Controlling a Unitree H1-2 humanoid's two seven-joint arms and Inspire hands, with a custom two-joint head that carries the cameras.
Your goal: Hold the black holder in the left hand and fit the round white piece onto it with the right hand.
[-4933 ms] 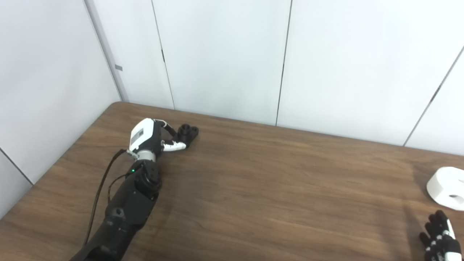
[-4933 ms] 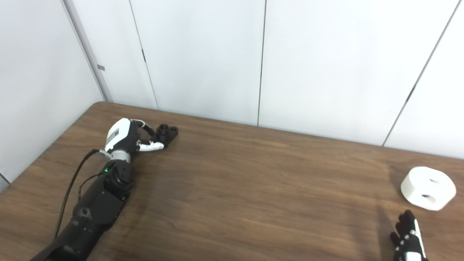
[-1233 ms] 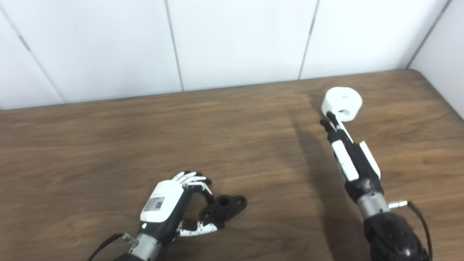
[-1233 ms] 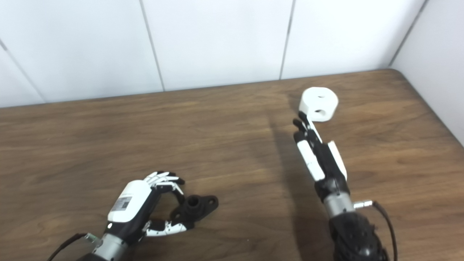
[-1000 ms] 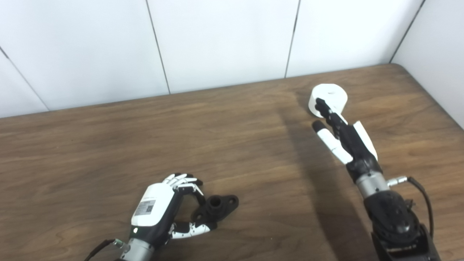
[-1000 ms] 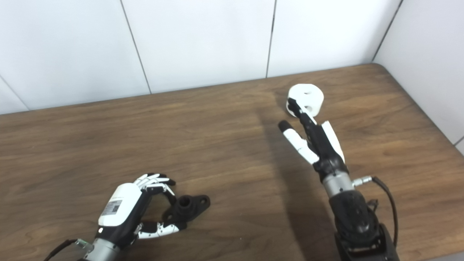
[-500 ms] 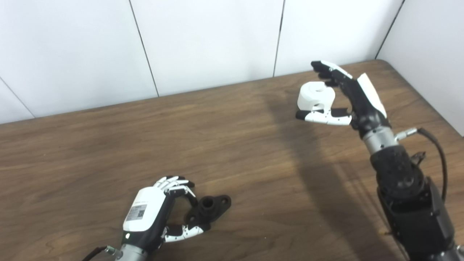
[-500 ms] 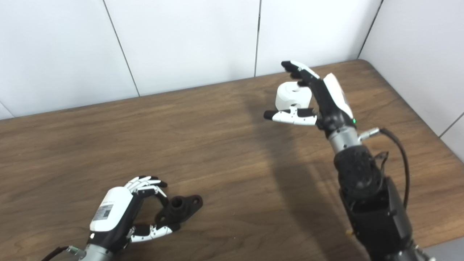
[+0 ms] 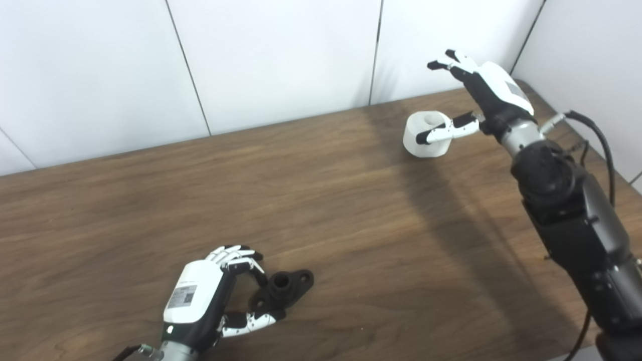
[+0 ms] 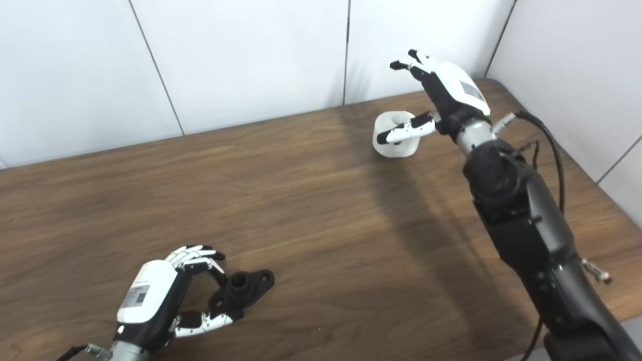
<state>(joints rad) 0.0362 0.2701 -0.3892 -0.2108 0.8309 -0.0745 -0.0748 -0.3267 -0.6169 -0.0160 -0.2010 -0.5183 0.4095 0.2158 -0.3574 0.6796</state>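
Round white piece (image 9: 425,134) sits on the table at two o'clock, right hand (image 9: 484,95) spread wide over it, thumb across its near side. It looks rigid, light and smooth; grip its curved wall. Left hand (image 9: 208,301), at seven o'clock, curls around the black holder (image 9: 284,290).

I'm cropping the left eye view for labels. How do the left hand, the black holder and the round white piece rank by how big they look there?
Largest to smallest:
1. left hand
2. black holder and round white piece: look about alike. The holder lies nearer the camera and the right hand's thumb partly covers the white piece, so they are not ranked.
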